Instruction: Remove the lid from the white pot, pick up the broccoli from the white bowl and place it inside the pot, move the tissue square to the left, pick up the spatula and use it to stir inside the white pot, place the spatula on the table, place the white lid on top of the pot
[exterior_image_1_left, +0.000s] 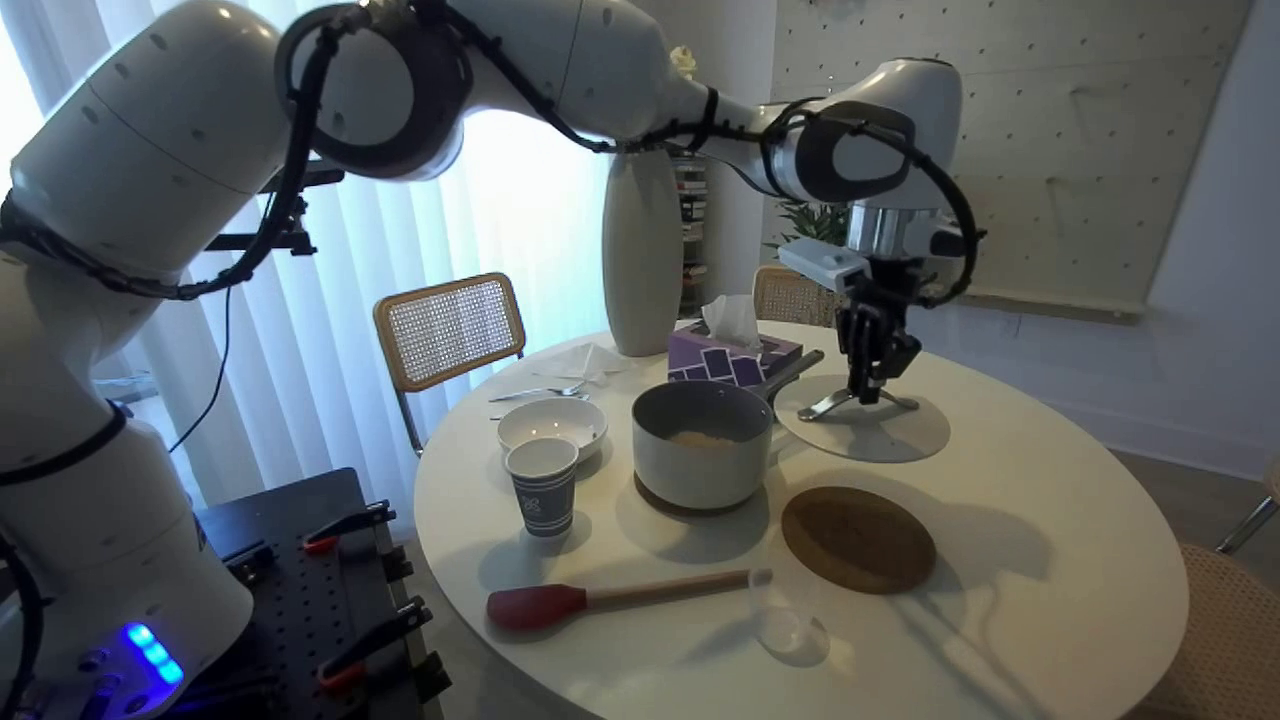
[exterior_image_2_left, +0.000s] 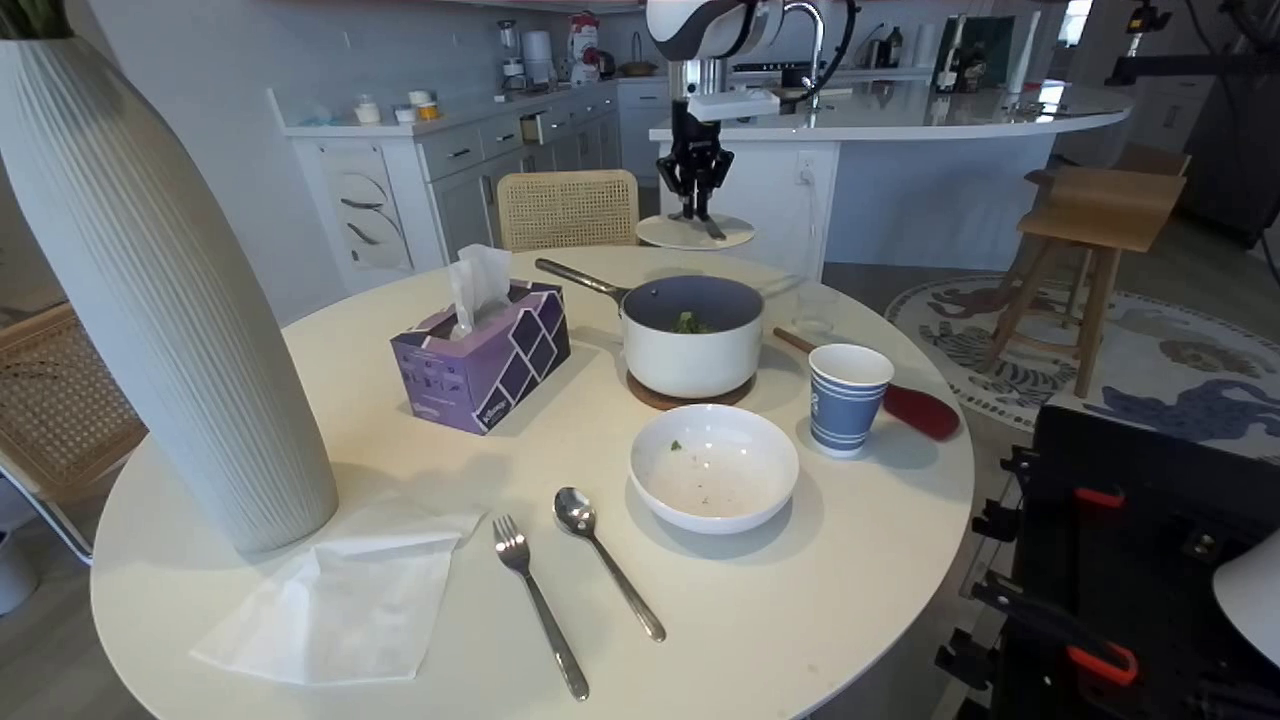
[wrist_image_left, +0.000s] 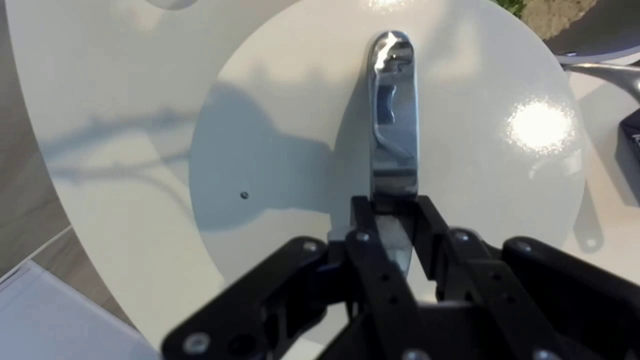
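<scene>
My gripper (exterior_image_1_left: 868, 392) is shut on the grey metal handle (wrist_image_left: 395, 120) of the white lid (exterior_image_1_left: 885, 438), one finger on each side. The lid hangs level above the table (exterior_image_1_left: 1080, 600), beyond the pot handle. Uncovered, the white pot (exterior_image_2_left: 692, 358) holds green broccoli (exterior_image_2_left: 690, 323) and something tan that shows in the wrist view. Only small green bits lie in the white bowl (exterior_image_2_left: 715, 470). On the table rests the spatula (exterior_image_1_left: 537, 607), its red head toward the robot base. The tissue square (exterior_image_2_left: 370, 600) lies flat near the vase.
Close to the pot stand a purple tissue box (exterior_image_2_left: 485, 355) and a patterned cup (exterior_image_2_left: 848, 400). A brown disc (exterior_image_1_left: 858, 540) and a clear glass dish (exterior_image_1_left: 790, 630) lie by the spatula handle. A tall white vase (exterior_image_1_left: 642, 250), fork (exterior_image_2_left: 540, 605) and spoon (exterior_image_2_left: 610, 565) are also present.
</scene>
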